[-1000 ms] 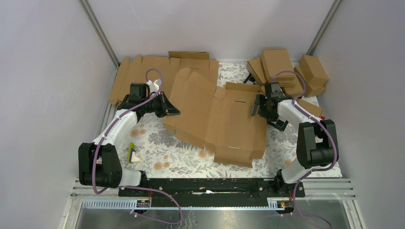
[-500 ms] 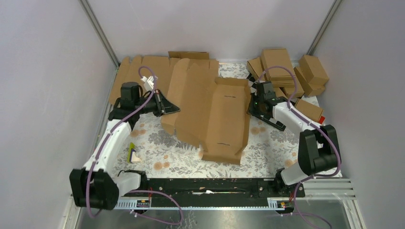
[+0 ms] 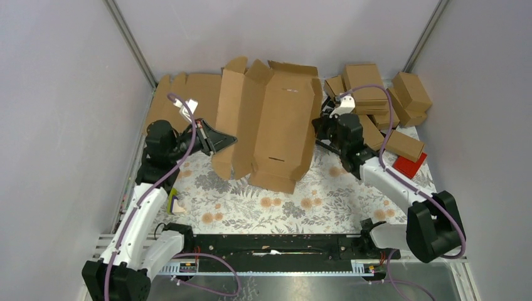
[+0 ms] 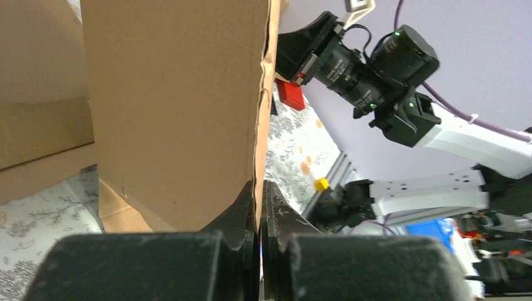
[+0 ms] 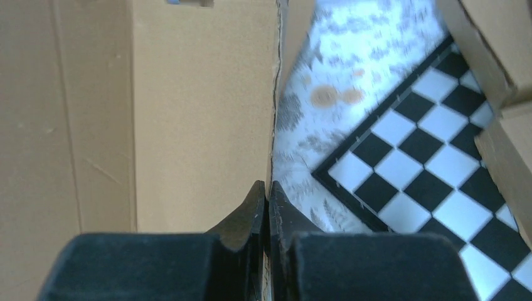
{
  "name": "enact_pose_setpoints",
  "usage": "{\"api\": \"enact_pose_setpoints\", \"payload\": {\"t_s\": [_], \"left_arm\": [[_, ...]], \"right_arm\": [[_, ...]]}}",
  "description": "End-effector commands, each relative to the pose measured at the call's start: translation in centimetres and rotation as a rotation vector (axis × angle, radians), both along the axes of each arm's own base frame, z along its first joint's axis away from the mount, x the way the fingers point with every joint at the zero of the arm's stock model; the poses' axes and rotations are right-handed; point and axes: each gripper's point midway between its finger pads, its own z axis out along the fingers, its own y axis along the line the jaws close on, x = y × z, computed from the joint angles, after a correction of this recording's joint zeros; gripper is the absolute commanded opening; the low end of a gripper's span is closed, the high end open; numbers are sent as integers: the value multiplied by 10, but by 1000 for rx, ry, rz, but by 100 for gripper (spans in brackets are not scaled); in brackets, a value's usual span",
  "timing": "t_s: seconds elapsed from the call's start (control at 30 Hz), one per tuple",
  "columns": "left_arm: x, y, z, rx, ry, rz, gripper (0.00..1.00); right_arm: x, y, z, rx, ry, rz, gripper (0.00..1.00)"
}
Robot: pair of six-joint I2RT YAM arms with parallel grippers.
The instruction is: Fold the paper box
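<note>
The paper box (image 3: 276, 128) is a plain brown blank of corrugated cardboard, die-cut, with creased panels, side flaps and small tabs. Two short slots are cut in its broad middle panel. It stands tilted above the middle of the tabletop (image 3: 326, 200), toward the far edge, with its far end raised and its panels bent into a shallow trough. I cannot tell whether its near edge touches the cloth. The left claw (image 4: 260, 204), black and two-fingered, is pinched tight on the thin left edge of the blank. The fluted core shows along the cut edge just above the fingers. The right claw (image 5: 268, 199), of the same make, is clamped on the blank's right edge in the same way. The tabletop is covered with a pale cloth printed with grey leaves and orange flowers. At the far left corner lie flat cardboard blanks (image 3: 182, 94), overlapping, so their number is unclear. At the far right corner is a pile of closed brown boxes (image 3: 367, 81), at least five of them, each rectangular and shallow. Beside the pile, near the right edge, lies one flat red block (image 3: 409, 164). A black and white checkered board (image 5: 426, 157) shows under the pile.
</note>
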Motion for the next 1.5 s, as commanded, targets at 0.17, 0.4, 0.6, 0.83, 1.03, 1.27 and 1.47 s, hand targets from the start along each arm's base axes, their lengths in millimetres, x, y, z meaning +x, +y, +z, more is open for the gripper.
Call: {"api": "enact_pose_setpoints", "payload": {"t_s": [0.17, 0.4, 0.6, 0.83, 1.03, 1.27, 1.47], "left_arm": [[5, -2, -9, 28, -321, 163, 0], [-9, 6, -55, 95, -243, 209, 0], [-23, 6, -68, 145, -196, 177, 0], [-42, -15, -60, 56, -164, 62, 0], [-61, -37, -42, 0, -216, -60, 0], [-36, -26, -46, 159, -223, 52, 16], [-7, -20, -34, 186, -273, 161, 61]], "right_arm": [[10, 14, 46, -76, -447, 2, 0], [1, 5, -3, -214, -439, -69, 0], [-6, -2, -8, -200, -433, -175, 0], [-23, -4, -4, -229, -459, -293, 2], [-17, -6, 9, -256, -493, -382, 3], [-22, -3, 28, -336, -630, -328, 0], [-41, -1, 35, -324, -701, -231, 0]]}}
